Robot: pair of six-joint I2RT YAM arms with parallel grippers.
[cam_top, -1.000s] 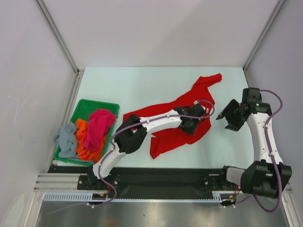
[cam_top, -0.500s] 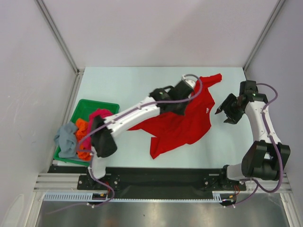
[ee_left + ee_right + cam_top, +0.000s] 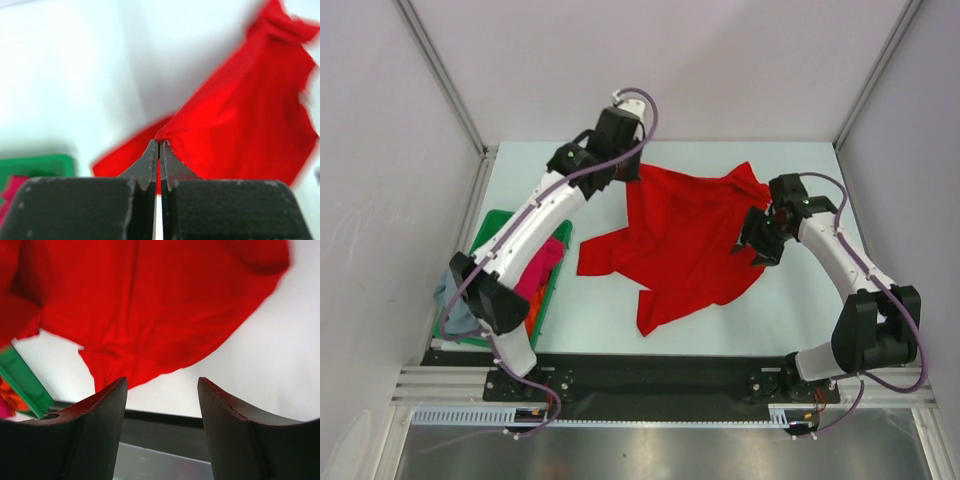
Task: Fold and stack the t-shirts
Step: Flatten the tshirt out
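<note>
- Red shirt lies spread on the table, its far edge running left to right — between the arms.
- Left gripper pinches the far-left corner, jaws pressed together on the cloth.
- Right gripper, jaws spread and empty, hovers at the right edge — cloth just to its left.

- You are looking at a robotics lab test cell, not a home or a shop.
- Plain pale wall panels close in the table on three sides, joined at the corners by bare aluminium posts.
- Two white-and-black robot arms, the left arm and the right arm, are bolted to a black base rail at your near edge.
- Purple cables run loose along both arms.
- In front of the rail you see a white slotted cable duct and a brushed metal sheet.
</note>
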